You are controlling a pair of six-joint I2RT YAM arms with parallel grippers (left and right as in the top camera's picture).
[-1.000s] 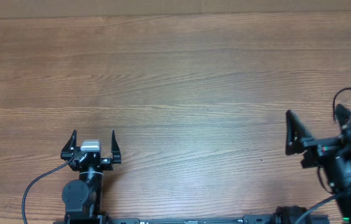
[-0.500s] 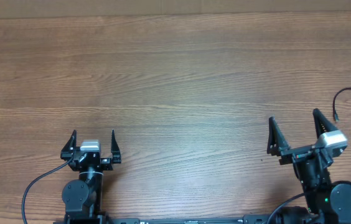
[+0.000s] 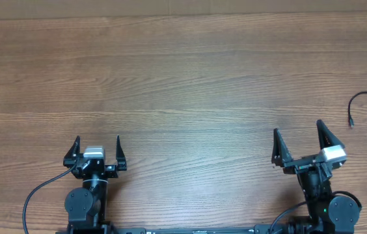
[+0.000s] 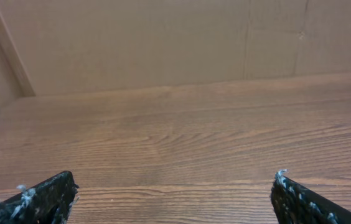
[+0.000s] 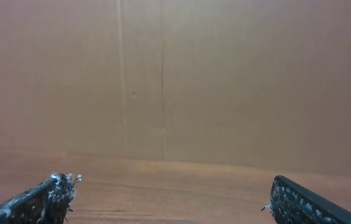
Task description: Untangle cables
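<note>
Wood-grain table (image 3: 183,71) filled the overhead view, bare across nearly its whole width. The cables (image 3: 364,95) lay at the far right edge, mid-height: one thin black strand curving down to a small plug, with stubs of others above and below it. The left gripper (image 3: 97,140) sat at lower left, jaws spread wide and empty, where it had been a second before. The right gripper (image 3: 298,128) was what had changed. A second earlier it was turned sideways against the right edge, close by the strands. It had since swung in to lower right, pointing up-frame like its twin, jaws apart with nothing between them and well clear of the cables. That read as a withdrawal to rest, so I judged the untangling either finished or paused; the visible strands looked loose rather than knotted. How many cables there were, and whether they crossed farther right, could not be told, as the frame cut them off.

From the left wrist, only the two dark fingers (image 4: 45,199) poked in at the bottom corners, spread wide over bare table, a cardboard wall (image 4: 163,43) behind. No cable showed.

From the right wrist, its fingers (image 5: 45,202) likewise stood apart at the bottom corners. The wall filled most of the frame above a thin strip of table. The cables lay outside this view.
</note>
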